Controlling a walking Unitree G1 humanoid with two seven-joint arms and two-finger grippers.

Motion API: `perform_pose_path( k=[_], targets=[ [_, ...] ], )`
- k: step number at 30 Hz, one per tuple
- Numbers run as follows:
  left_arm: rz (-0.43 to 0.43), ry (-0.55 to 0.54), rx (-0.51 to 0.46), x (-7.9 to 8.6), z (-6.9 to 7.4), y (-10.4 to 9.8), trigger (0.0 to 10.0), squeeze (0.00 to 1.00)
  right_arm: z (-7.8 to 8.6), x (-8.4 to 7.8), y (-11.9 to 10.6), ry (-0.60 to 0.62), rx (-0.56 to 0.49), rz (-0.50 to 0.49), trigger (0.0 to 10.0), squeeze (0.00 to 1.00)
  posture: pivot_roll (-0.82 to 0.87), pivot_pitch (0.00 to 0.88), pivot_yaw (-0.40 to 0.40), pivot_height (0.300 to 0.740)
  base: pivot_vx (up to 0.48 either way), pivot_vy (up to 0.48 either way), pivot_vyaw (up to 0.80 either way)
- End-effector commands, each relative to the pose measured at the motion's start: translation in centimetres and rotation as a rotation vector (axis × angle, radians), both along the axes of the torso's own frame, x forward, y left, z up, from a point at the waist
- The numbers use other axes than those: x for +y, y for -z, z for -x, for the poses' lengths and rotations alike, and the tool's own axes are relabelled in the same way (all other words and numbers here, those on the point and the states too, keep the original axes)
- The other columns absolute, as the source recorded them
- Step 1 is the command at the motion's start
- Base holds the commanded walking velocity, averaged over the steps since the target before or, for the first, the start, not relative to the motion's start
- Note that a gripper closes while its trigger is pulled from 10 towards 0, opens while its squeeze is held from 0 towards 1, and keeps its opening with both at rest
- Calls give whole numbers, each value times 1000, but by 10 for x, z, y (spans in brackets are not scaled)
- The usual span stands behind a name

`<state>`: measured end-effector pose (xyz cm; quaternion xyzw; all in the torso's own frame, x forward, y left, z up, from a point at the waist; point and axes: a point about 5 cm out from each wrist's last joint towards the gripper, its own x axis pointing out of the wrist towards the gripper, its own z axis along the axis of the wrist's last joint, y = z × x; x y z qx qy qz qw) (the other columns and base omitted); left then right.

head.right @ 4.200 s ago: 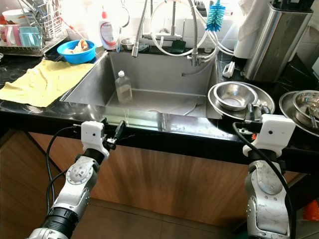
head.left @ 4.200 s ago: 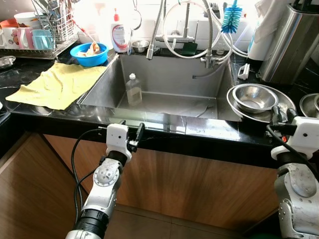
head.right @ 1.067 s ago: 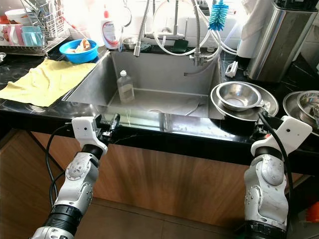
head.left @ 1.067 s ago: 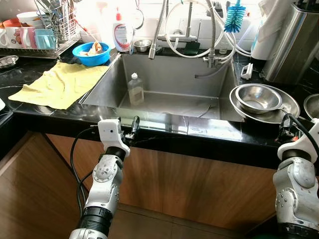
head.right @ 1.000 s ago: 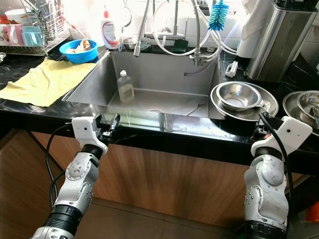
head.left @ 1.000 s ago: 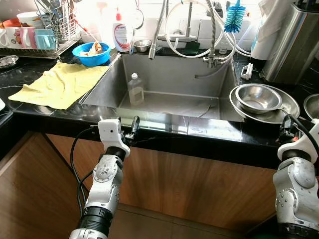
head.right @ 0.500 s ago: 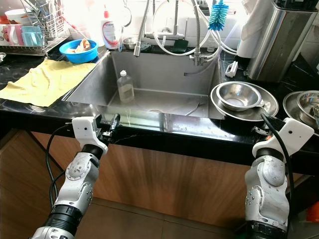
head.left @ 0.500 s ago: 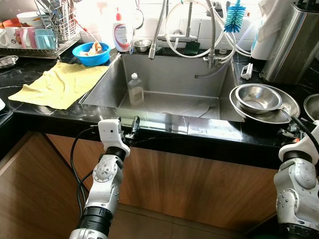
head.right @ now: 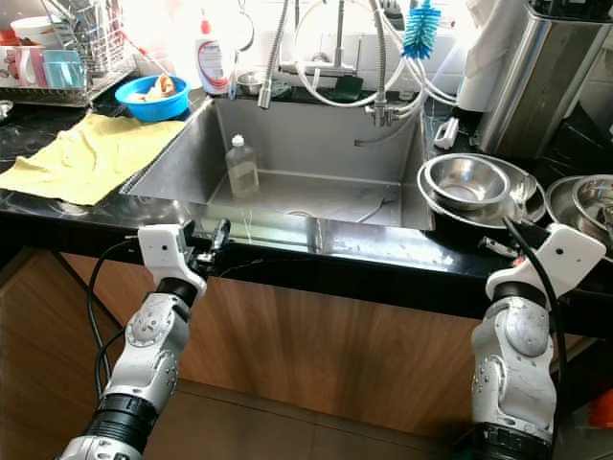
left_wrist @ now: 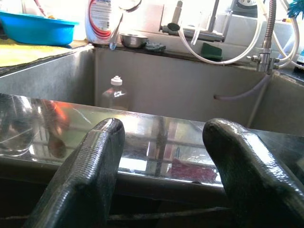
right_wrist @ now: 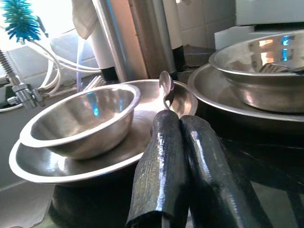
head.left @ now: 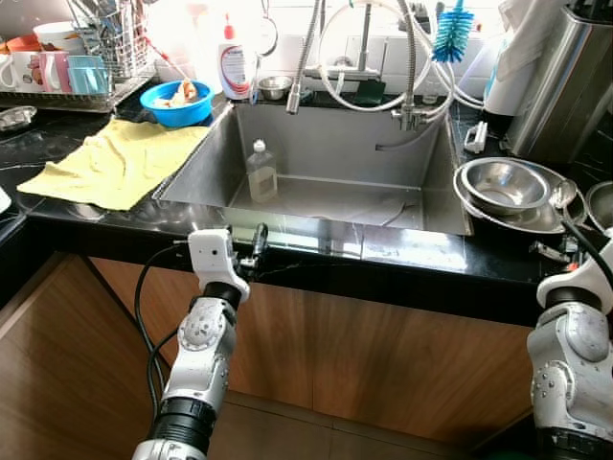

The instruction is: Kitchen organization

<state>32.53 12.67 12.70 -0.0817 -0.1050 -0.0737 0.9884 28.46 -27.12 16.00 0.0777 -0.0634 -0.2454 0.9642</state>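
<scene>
Left eye view: black glossy stone counter (head.left: 402, 257) with a wood-panel cabinet front (head.left: 383, 355) below, brown floor (head.left: 57, 383) at lower left. Stainless sink (head.left: 316, 158) set in the counter, a clear plastic bottle (head.left: 259, 172) upright on the sink floor near its left wall. Flexible faucet hoses (head.left: 364, 57) loop over the back of the sink, blue bottle brush (head.left: 450, 34) standing at the back right. Left of the sink: yellow cloth (head.left: 110, 163) spread flat on the counter, blue bowl (head.left: 174, 101) behind it, white soap bottle (head.left: 234, 67) beside the bowl, dish rack (head.left: 81, 62) with cups and utensils at far left. Right of the sink: small steel bowl (head.left: 505, 184) sitting inside a wider steel bowl (head.left: 498, 216), spoon (right_wrist: 166, 88) at the wide bowl's rim, another steel bowl stack (right_wrist: 256, 80) further right, tall steel canister (head.left: 560, 81) behind. Left gripper (left_wrist: 161, 156) hovers at the front edge of the counter before the sink, fingers (left_wrist: 95, 161) spread apart, holding nothing. Right gripper (right_wrist: 183, 142) sits low at the counter edge, just in front of the nested bowls, fingers closed on the spoon handle.
</scene>
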Motion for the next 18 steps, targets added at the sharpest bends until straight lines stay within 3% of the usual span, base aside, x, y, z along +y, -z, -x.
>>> perform_pose_path(
  k=[1, 2, 3, 4, 8, 10, 18],
  targets=[
    [-19, -6, -4, 1, -2, -3, 10000, 0, -4, 4, -8, -23, -34, 20, 0, 0, -118, 0, 30, 740, 0, 0, 0],
    [-19, -7, -4, 1, -2, -3, 10000, 0, -5, 5, -10, -33, -46, 23, 2353, 0, -118, 0, 29, 740, 0, 0, 0],
    [-19, -8, -4, 1, -2, -4, 10000, 0, -6, 7, -13, -51, -63, 35, 8588, 0, -118, 0, 29, 740, 0, 0, 0],
    [-19, -8, -4, 1, -2, -4, 10000, 0, -7, 10, -16, -67, -71, 60, 10000, 0, -118, 0, 29, 740, 0, 0, 0],
    [-19, -11, -3, 2, -2, -3, 10000, 0, -8, 13, -24, -85, -121, 80, 10000, 0, -118, 0, 28, 740, 0, 0, 0],
    [-17, -12, -4, 1, -1, -3, 10000, 0, -7, 15, -36, -73, -140, 190, 10000, 0, -118, 0, 27, 740, 0, 0, 0],
    [-13, -12, -5, 1, -2, -3, 10000, 0, -11, 21, -56, -100, -201, 252, 10000, 0, -120, 0, 25, 740, 0, 0, 0]
  ],
)
